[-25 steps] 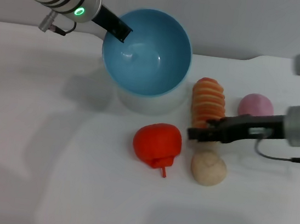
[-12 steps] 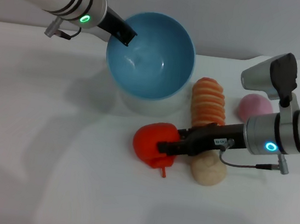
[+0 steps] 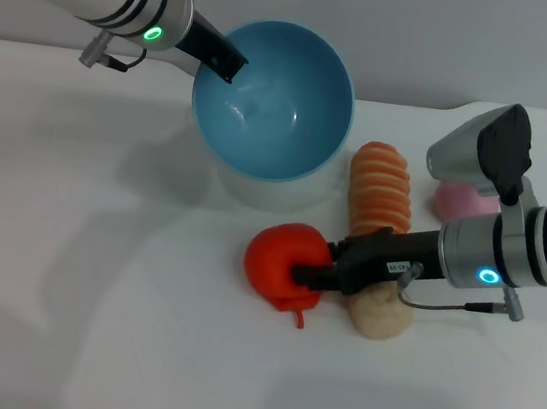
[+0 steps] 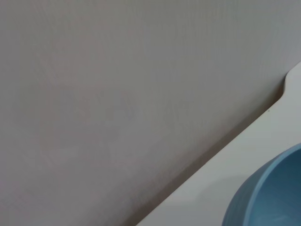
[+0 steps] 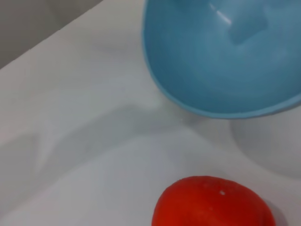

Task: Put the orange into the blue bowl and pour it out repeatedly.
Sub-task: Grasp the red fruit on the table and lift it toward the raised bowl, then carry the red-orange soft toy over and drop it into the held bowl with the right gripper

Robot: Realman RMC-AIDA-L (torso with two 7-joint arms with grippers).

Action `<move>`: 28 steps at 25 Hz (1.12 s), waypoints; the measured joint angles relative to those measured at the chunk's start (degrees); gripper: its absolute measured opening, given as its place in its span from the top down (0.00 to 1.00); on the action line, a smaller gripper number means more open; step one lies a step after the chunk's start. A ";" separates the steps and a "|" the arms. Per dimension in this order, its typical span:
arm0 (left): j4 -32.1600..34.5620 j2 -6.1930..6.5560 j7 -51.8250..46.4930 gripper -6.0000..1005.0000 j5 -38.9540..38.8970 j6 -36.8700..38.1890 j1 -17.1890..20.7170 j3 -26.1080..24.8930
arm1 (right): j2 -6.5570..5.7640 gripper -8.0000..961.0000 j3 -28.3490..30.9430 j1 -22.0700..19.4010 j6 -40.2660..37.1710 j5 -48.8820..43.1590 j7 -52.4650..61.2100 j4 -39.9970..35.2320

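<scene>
The blue bowl (image 3: 277,104) hangs tilted above the white table (image 3: 91,291), its mouth facing me and nothing inside it. My left gripper (image 3: 222,59) is shut on its far-left rim. The bowl's outer wall (image 4: 268,197) shows in the left wrist view. The orange (image 3: 276,260) lies on the table in front of the bowl. My right gripper (image 3: 311,273) reaches in from the right and is closing on the orange's right side. The right wrist view shows the orange (image 5: 211,202) close up with the bowl (image 5: 225,61) beyond it.
A ribbed orange-and-cream roll (image 3: 380,188) lies just behind my right gripper. A beige ball (image 3: 380,314) sits under the right arm, touching it. A pink dome (image 3: 461,201) stands at the right, partly hidden by the right wrist.
My right gripper swung in from beside the striped roll to the orange and is closing on its right side. The left arm shifted the bowl slightly right and has held it still since.
</scene>
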 joint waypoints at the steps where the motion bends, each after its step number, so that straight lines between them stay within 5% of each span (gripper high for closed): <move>1: 0.00 -0.01 -0.01 0.99 0.00 -0.06 0.03 0.03 | 0.00 0.34 -0.02 0.00 -0.03 0.00 -0.19 0.00; 12: -0.24 -0.12 -0.12 0.99 -0.02 0.24 0.02 0.19 | -0.18 0.76 -0.10 -3.87 -2.69 1.89 -1.30 -7.03; 19: -0.37 0.02 -0.04 0.99 0.31 1.16 0.05 0.21 | -0.85 0.82 2.81 -10.55 -13.03 8.09 -4.79 -20.50; 28: -0.68 -0.02 0.34 0.99 1.11 10.63 -2.46 -0.01 | -0.89 0.88 21.30 -12.13 -33.36 9.00 0.84 -34.47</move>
